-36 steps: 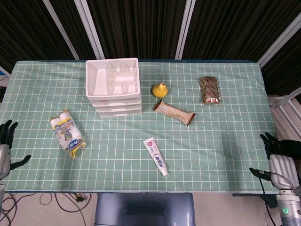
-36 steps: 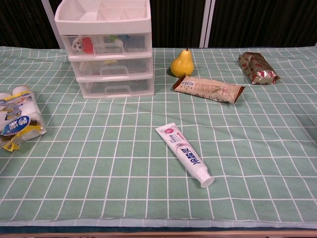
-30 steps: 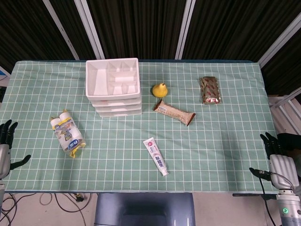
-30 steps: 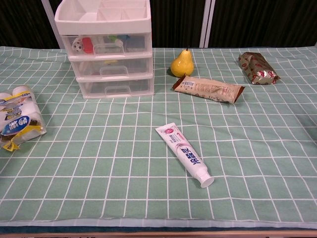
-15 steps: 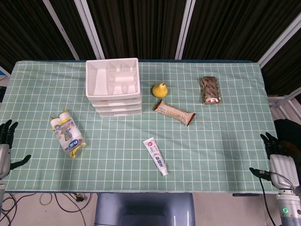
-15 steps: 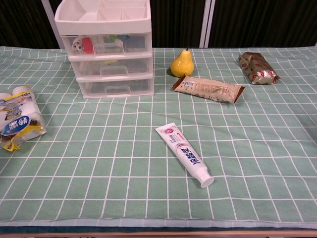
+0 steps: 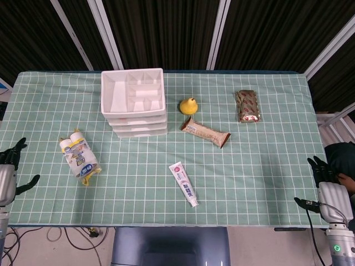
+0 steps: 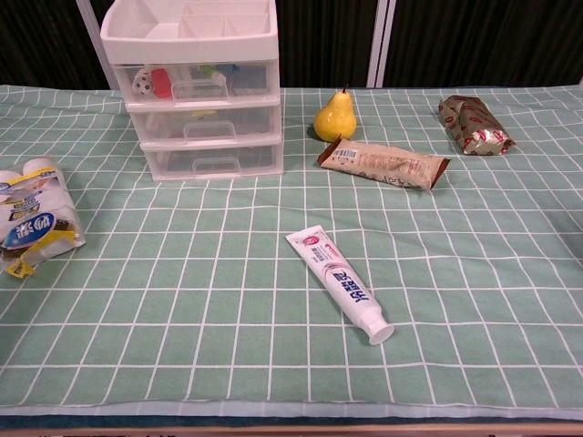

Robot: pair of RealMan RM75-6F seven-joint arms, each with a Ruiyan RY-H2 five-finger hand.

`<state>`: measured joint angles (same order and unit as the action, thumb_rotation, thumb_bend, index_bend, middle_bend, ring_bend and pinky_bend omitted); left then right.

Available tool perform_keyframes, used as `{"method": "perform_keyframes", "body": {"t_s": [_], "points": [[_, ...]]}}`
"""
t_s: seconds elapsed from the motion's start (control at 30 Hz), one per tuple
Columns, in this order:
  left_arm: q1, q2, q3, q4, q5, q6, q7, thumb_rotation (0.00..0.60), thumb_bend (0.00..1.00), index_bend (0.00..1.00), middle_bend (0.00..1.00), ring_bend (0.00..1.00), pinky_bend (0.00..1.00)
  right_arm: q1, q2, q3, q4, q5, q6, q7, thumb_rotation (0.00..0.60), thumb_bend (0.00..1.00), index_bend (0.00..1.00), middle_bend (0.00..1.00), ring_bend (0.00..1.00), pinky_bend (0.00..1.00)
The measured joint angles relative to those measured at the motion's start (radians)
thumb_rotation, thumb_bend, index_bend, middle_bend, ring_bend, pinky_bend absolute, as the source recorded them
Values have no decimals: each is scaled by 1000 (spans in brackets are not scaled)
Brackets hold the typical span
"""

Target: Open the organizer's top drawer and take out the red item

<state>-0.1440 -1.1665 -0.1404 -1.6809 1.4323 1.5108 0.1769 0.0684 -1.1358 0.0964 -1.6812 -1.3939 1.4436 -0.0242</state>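
Note:
A white three-drawer organizer (image 7: 133,102) (image 8: 194,86) stands at the back left of the table, all drawers pushed in. Through the clear front of the top drawer (image 8: 199,83) a red item (image 8: 161,83) shows beside a small ball. My left hand (image 7: 8,173) hovers at the table's left front edge, fingers spread, holding nothing. My right hand (image 7: 328,191) hangs off the right front corner, fingers apart and empty. Neither hand appears in the chest view.
A yellow pear (image 7: 188,105) and a brown snack bar (image 7: 205,132) lie right of the organizer. A toothpaste tube (image 7: 184,184) lies at front centre, a bottle pack (image 7: 79,156) at the left, a snack bag (image 7: 247,106) at the back right.
My left hand has risen slightly and edged toward the table. The right hand and all objects are unmoved.

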Motion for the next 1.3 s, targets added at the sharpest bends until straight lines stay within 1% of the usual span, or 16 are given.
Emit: {"method": "perform_keyframes", "body": {"t_s": [0.07,0.2,0.33,0.43,0.57,0.7,0.83,0.97,1.07,1.3], "points": [[-18,-3,-9,-22,0,-16,3,600,394,56,886,876,884,0,0,0,0,1,-1,0,600,66,0,0,0,229],[-58,-14,-31,-86,-33,-82,1,600,436,67,978,961,968,0,1,1,-2,5,-3,4,600,66,0,0,0,229],[-107,-30,-66,-162,-116,-161,-15,600,460,68,1000,992,997,1,3,3,-3,12,-9,9,600,66,0,0,0,229],[-148,-44,-100,-217,-204,-227,-32,600,465,68,1000,1000,1000,2,5,4,-3,17,-14,15,600,66,0,0,0,229],[-209,-66,-148,-279,-348,-318,-60,600,468,69,1000,1000,1000,3,7,5,-6,22,-19,21,600,66,0,0,0,229],[-268,-102,-192,-309,-479,-387,-88,600,470,69,1000,1000,1000,4,9,6,-9,29,-24,26,600,66,0,0,0,229],[-328,-152,-232,-311,-612,-447,-122,600,475,69,1000,1000,1000,5,10,9,-12,37,-30,33,600,66,0,0,0,229],[-394,-225,-275,-281,-741,-489,-168,600,476,69,1000,1000,1000,7,12,12,-14,43,-35,40,600,67,0,0,0,229],[-437,-274,-293,-239,-793,-506,-187,600,476,69,1000,1000,1000,8,13,13,-16,46,-39,45,600,66,0,0,0,229],[-501,-357,-314,-149,-850,-516,-203,600,479,69,1000,1000,1000,9,16,14,-20,54,-46,52,600,66,0,0,0,229]]}}
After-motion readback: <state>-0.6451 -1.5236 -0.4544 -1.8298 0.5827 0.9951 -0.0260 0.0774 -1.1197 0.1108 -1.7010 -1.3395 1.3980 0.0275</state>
